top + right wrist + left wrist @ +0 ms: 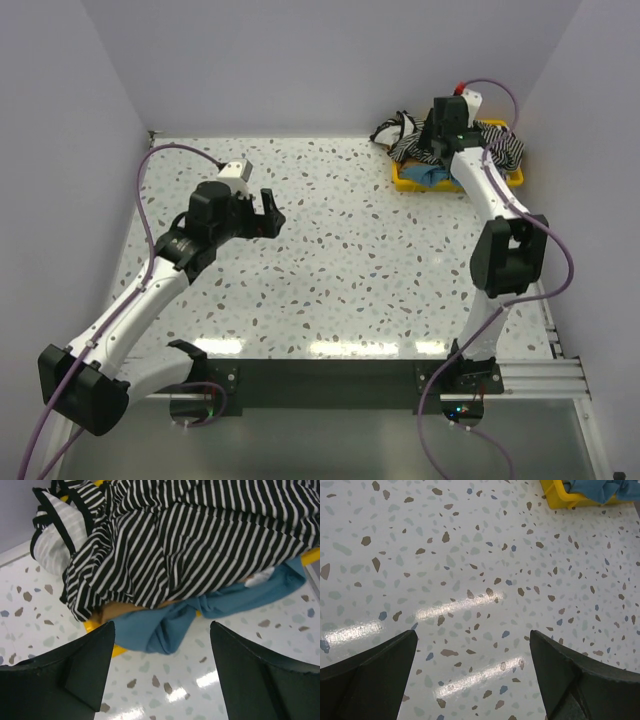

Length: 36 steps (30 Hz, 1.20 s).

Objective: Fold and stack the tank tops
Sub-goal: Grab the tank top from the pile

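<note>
Hovering just above the yellow tray [410, 182], my right gripper [162, 630] holds its jaws wide apart and empty, poised, I judge, to take the topmost garment. The tank tops [190, 580] lie heaped in that tray: a black-and-white striped top [210, 535] crumpled over a tan top [117, 612] and a blue top [170, 625] spilling past the rim. My left gripper [473, 635], jaws likewise apart, hangs well away from the tray over the speckled table [470, 555].

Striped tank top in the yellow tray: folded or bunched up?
Bunched up, not folded: the striped tank top lies crumpled over the pile, draping past the yellow tray rim, a blue top wadded beneath it.
</note>
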Each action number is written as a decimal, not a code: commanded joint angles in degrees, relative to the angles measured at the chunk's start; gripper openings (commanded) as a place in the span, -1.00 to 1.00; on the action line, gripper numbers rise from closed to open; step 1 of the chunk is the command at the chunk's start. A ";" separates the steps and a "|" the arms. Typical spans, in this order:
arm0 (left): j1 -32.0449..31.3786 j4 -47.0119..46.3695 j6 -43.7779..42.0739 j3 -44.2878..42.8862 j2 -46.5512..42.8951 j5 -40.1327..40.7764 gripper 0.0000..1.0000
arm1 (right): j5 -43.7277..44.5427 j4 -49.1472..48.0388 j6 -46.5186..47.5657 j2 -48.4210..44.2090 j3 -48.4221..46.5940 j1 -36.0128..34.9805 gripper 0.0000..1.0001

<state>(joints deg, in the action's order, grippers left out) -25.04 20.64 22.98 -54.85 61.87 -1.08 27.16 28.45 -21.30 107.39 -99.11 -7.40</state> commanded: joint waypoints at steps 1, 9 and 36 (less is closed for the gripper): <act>-0.01 -1.57 0.22 -1.93 -1.05 -0.06 1.00 | -2.99 -4.18 1.26 5.17 -6.79 0.10 0.60; -0.01 -1.31 -0.31 -3.42 1.33 0.73 1.00 | -4.92 -10.69 0.12 15.20 -12.59 -0.16 0.61; -0.01 -0.96 1.19 -6.41 -1.30 5.73 1.00 | 13.71 -25.10 25.86 -14.47 -2.77 -20.26 -1.00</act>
<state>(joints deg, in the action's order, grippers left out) -25.08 20.80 23.44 -58.08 63.31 2.24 37.30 11.00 -3.22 103.42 -103.63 -22.68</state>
